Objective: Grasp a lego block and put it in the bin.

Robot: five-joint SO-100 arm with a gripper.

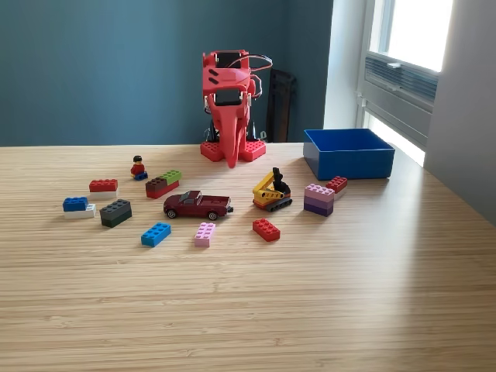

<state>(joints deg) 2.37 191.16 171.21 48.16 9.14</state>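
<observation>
My red arm is folded at the back of the table, and its gripper slants down near its base with the jaws together and nothing held. Well to the exterior view's right of it stands the bright blue bin; its inside is hidden by the near wall. Lego blocks lie scattered in front: a red block, a pink block, a blue block, a dark grey block and a pink and purple stack near the bin.
A maroon toy car and a yellow toy excavator sit among the blocks. A minifigure stands at the left. More blocks lie at the far left. A window wall is at the right.
</observation>
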